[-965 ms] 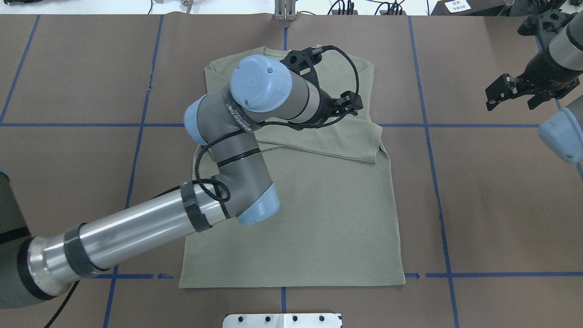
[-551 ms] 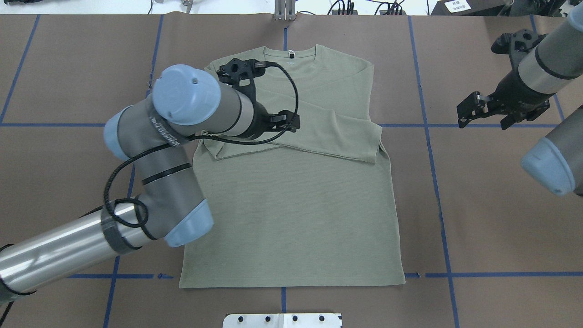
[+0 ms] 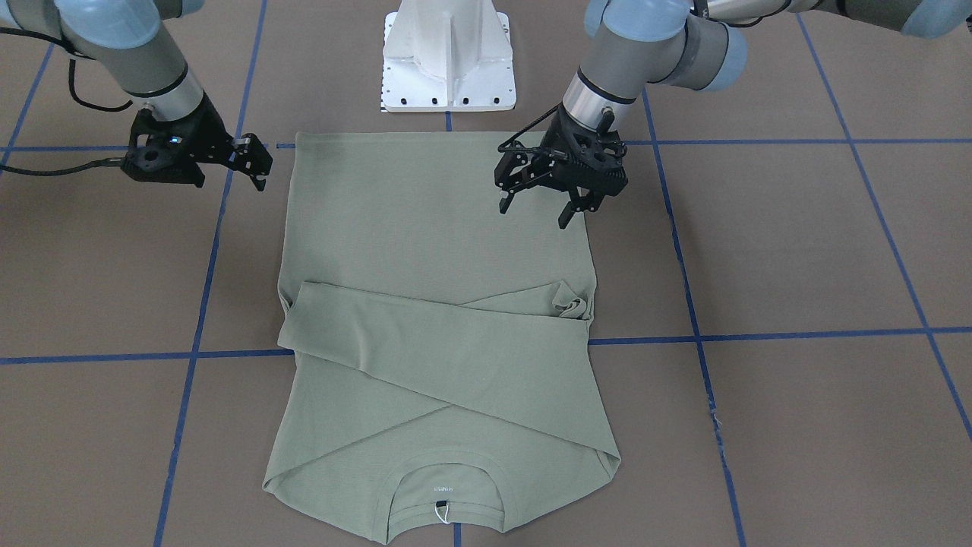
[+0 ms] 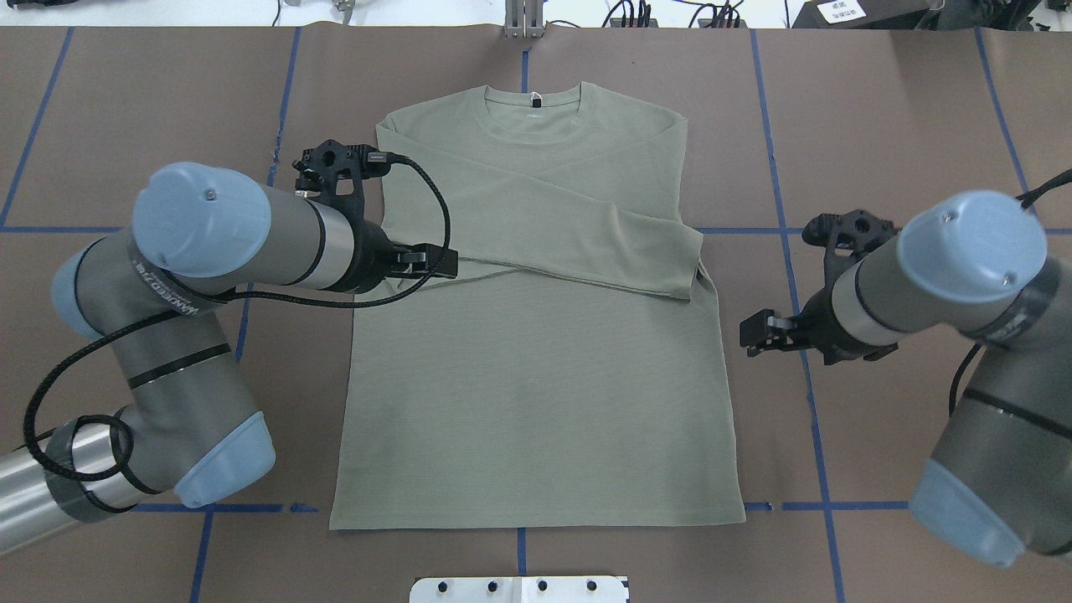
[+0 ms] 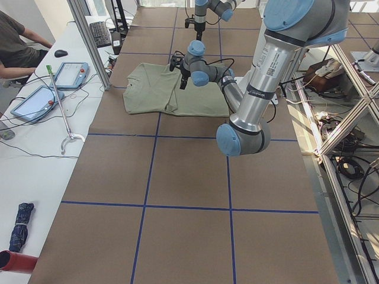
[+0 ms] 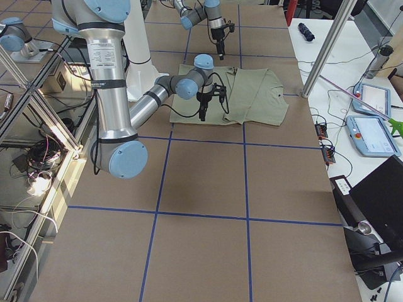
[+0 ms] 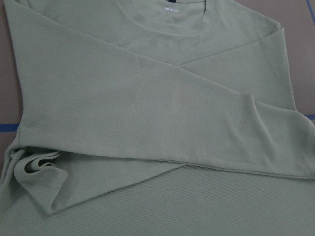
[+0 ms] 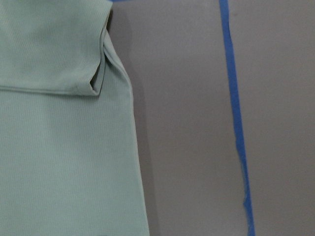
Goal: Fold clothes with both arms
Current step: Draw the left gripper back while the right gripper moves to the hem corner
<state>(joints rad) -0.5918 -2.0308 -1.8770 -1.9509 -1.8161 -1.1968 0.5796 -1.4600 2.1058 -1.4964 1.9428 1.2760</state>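
The sage-green shirt lies flat on the brown table, neck at the far side, hem toward the robot, both sleeves folded across the chest. It also shows in the front view and in both wrist views. My left gripper hovers open and empty over the shirt's left edge, by the folded sleeve cuff; in the front view its fingers stand apart. My right gripper is open and empty, just off the shirt's right edge. No fingers show in the wrist views.
The white pedestal base stands at the robot's side, just behind the hem. Blue tape lines cross the brown cover. A side bench with tablets and an operator lies beyond the table's far edge.
My left arm drew back from the shirt's chest to its left edge, empty. My right arm came in from the far right and toward the robot, to the shirt's right edge.
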